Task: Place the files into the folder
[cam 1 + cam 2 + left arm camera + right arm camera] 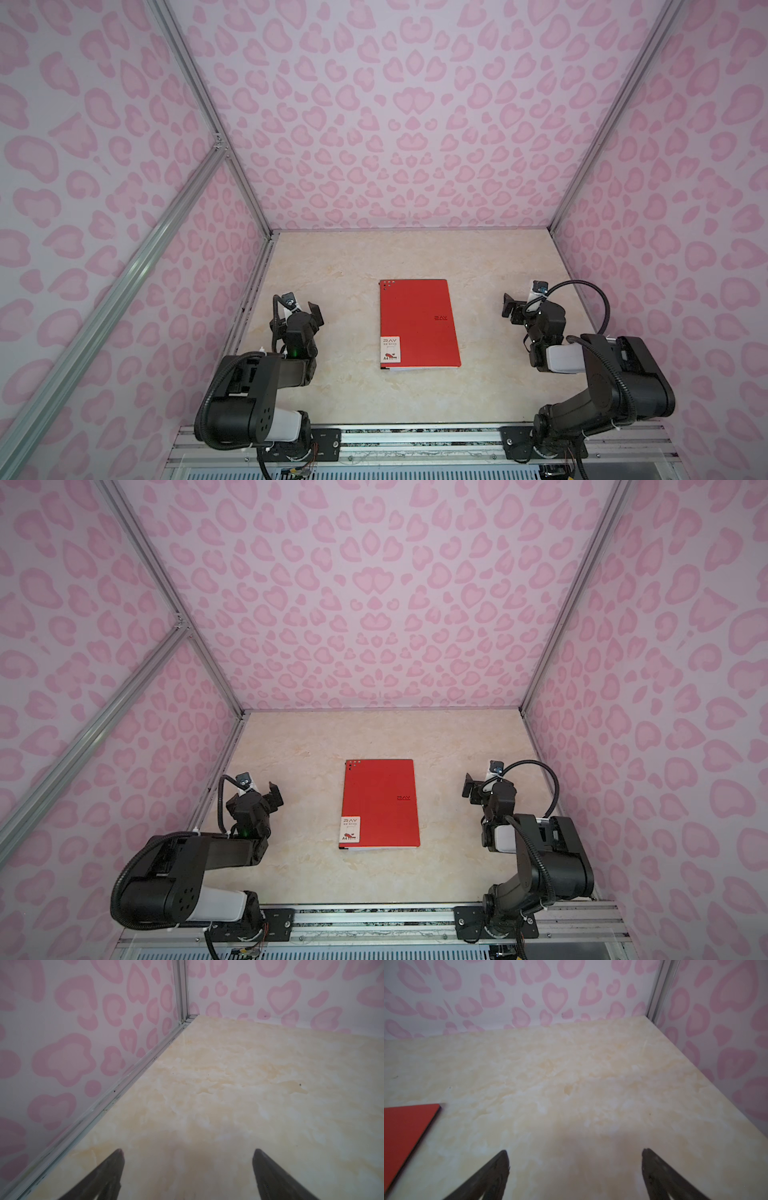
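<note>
The red folder point(417, 324) point(380, 804) lies shut and flat in the middle of the marbled table, its white label at the near left corner. A thin white edge point(409, 369) peeks out under its near side; otherwise the files are hidden. My left gripper point(306, 312) point(268, 796) hovers to the left of the folder, open, with only bare table between its fingers point(188, 1151). On the folder's right my right gripper point(514, 309) point(477, 789) is open and empty too point(575, 1151). The right wrist view catches the folder's far right corner point(406, 1126).
Pink-patterned walls point(395, 124) with aluminium posts point(253, 199) close in the table point(353, 257) on three sides. Both arm bases sit on a metal rail point(415, 440) along the near edge.
</note>
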You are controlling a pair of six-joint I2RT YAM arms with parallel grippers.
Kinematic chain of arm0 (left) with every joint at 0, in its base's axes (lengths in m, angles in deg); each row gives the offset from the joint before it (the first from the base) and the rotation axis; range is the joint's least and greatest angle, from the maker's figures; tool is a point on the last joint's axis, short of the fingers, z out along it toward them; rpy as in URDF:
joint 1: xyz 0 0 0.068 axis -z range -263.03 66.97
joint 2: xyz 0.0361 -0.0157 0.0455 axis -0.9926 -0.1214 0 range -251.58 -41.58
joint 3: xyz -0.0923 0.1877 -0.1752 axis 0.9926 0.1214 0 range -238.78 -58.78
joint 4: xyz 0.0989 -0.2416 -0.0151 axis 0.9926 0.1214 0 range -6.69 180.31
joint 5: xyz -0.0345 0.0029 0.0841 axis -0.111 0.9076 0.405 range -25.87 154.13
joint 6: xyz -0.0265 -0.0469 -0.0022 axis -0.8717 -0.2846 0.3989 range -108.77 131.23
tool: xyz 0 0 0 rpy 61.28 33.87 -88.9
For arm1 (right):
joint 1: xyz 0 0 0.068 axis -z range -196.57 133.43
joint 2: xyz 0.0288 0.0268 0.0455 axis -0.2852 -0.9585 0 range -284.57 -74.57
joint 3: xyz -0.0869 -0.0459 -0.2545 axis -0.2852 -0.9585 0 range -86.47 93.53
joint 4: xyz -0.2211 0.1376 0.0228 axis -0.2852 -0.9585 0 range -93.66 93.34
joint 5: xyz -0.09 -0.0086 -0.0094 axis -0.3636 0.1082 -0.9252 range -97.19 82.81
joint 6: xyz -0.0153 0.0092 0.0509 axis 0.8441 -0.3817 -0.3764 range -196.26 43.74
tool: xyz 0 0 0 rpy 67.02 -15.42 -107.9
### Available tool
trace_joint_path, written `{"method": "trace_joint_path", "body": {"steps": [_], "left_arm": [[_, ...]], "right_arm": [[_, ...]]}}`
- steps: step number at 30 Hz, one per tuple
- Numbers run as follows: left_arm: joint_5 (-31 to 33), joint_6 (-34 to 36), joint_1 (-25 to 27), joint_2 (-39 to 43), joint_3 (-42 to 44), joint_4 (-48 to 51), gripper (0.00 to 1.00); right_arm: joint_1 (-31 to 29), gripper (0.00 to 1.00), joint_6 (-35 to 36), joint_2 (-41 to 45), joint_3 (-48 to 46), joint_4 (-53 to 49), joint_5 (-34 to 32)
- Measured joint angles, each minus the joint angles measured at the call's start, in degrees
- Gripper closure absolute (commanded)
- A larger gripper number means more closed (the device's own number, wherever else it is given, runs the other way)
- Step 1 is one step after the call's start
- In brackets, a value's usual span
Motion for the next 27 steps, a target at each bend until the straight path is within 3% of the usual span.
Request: {"method": "trace_joint_path", "body": {"steps": [3,8,18,27], "left_arm": [[-7.28,0.15,-3.17,-0.52,-2.21,-2.38,0.03],[-11.82,-0.28,-4.09,-0.90,-3.48,-2.89,0.03],[-12.48,0.24,-2.58,-0.87,-3.69,-2.40,0.03],[-15.06,1.75,-2.51,-0.87,-4.90,-0.98,0.03]], "right_arm": [[-0.17,0.00,0.79,-0.39,0.48,0.37,1.49],[-1.62,0.00,1.36,-0.44,2.12,-1.75,0.59],[-4.59,0.00,2.82,0.33,2.38,-4.28,-6.21],[-4.66,0.00,2.84,0.33,2.38,-4.42,-6.64]]}}
